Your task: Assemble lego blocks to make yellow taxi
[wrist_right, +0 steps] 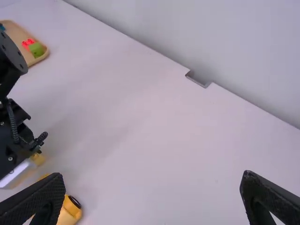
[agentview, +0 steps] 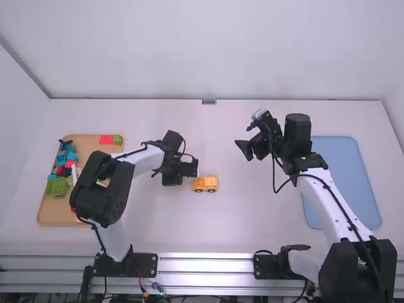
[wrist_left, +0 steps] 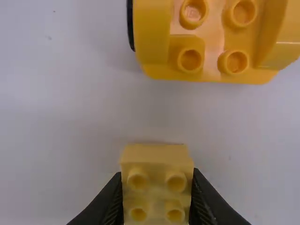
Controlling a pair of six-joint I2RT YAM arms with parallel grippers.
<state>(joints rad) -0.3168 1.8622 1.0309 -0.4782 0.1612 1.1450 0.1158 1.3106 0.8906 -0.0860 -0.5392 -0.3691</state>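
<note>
The left gripper [agentview: 180,169] clamps a yellow block [wrist_left: 157,183] with four studs showing, just beside the yellow taxi body [agentview: 205,184], which stands on its black wheels on the white desk [agentview: 158,233], studs exposed between raised ends. At right, the right gripper [agentview: 244,135] hangs wide open.

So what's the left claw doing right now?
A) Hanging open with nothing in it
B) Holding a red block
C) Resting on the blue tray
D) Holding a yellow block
D: the left claw has a yellow block between its fingers, apart from the wheeled piece.
</note>
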